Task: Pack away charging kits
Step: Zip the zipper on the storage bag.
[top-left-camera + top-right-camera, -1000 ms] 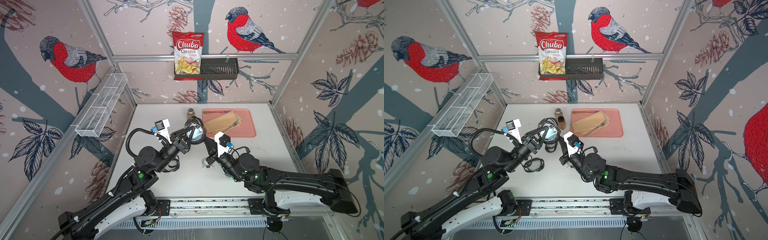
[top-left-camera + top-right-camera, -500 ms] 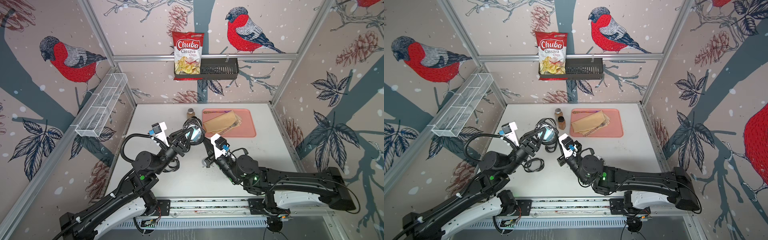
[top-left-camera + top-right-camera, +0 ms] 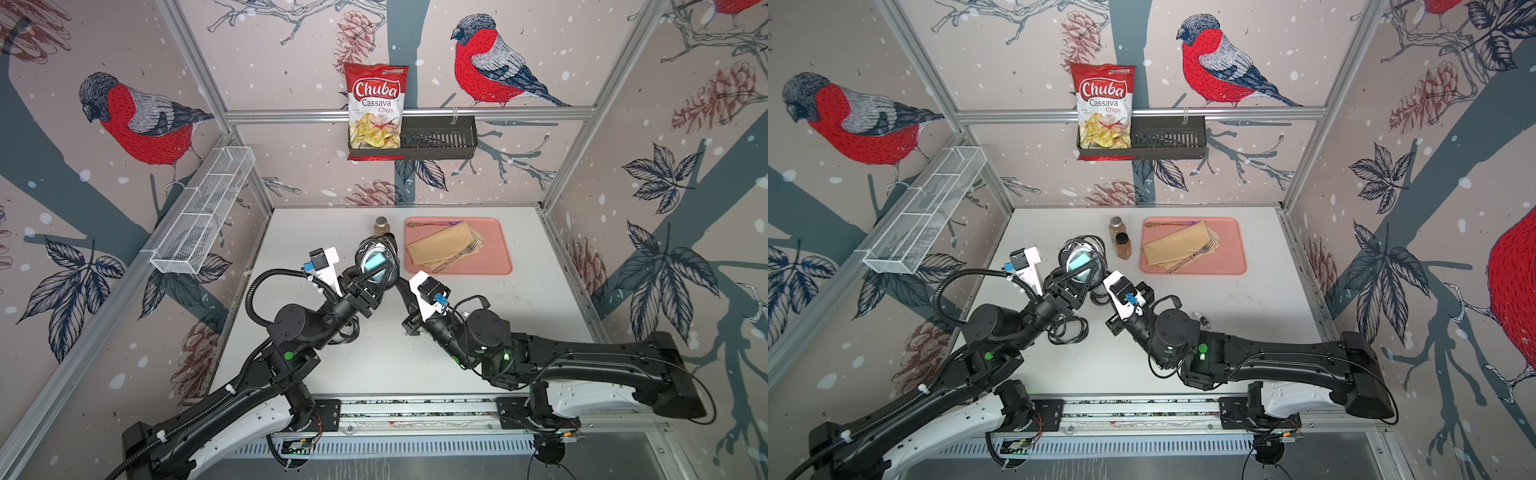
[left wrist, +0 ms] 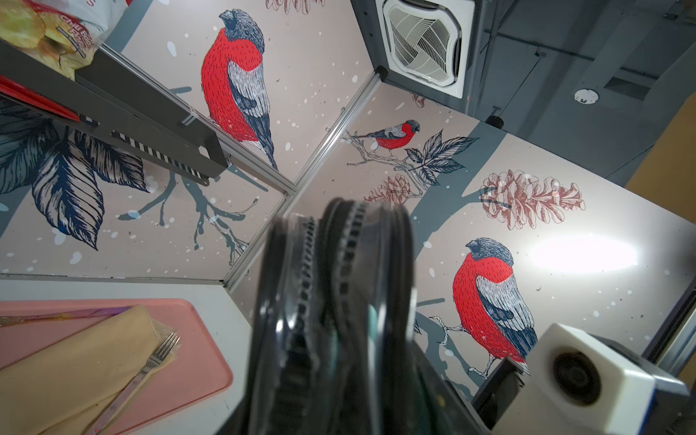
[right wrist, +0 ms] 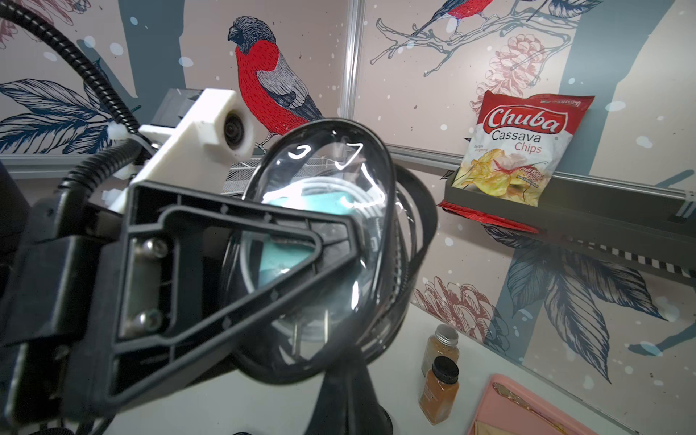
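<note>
Bird-printed walls box in a white desk [image 3: 332, 224]. Lifted clear of it, near the middle, is the clear black-rimmed case [image 3: 376, 266], tipped on edge with a teal charger [image 5: 286, 233] and a coiled white cable [image 5: 320, 184] inside. The left end effector [image 3: 370, 286] grips the case across its two faces, likely to present the rim's zipper where the other arm can reach it. The right end effector [image 3: 400, 286] is closed, its tips at the case's lower rim; whether it pinches a zipper tab I cannot tell. Two spice jars [image 3: 1120, 239] and a pink tray [image 3: 1233, 249] sit just beyond, apart from the work.
</note>
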`<move>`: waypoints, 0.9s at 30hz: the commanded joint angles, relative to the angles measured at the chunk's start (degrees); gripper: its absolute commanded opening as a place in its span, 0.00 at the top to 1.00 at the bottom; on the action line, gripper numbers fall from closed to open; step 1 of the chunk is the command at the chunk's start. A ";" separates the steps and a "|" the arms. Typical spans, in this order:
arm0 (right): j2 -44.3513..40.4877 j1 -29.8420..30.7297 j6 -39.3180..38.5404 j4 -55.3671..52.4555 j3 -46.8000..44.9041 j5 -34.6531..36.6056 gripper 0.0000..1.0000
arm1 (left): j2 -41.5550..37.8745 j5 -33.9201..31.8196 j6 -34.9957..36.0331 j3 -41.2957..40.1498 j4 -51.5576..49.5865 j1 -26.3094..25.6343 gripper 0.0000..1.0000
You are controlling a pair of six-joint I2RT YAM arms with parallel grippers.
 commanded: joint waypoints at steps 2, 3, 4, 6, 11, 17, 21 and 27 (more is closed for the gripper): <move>0.23 0.08 -0.36 1.89 0.54 -2.98 1.00 | -0.10 4.31 0.32 -0.27 0.95 -0.11 0.68; 0.24 0.07 -0.39 1.90 0.48 -3.01 1.00 | -0.23 4.15 0.33 -0.31 0.82 -0.11 0.68; 0.19 0.06 -0.35 1.88 0.45 -2.98 1.00 | -0.40 3.89 0.46 -0.20 0.61 -0.12 0.70; 0.24 0.10 -0.39 1.88 0.29 -3.02 1.00 | -0.86 3.41 0.46 -0.29 0.28 -0.12 0.85; -0.37 -0.50 0.25 2.21 -1.38 -1.90 1.00 | -2.67 1.04 0.77 -0.84 -1.07 -0.12 0.94; -4.62 -6.03 4.97 2.28 -5.36 -3.85 1.00 | -3.22 1.48 1.43 -0.28 -3.23 -0.10 1.00; -7.60 -9.93 7.23 1.41 -6.52 -7.44 1.00 | -2.12 2.65 1.63 0.89 -5.24 -0.12 1.00; -9.64 -11.88 6.84 0.70 -6.36 -8.28 1.00 | 0.78 6.29 2.29 2.95 -8.60 -0.12 1.00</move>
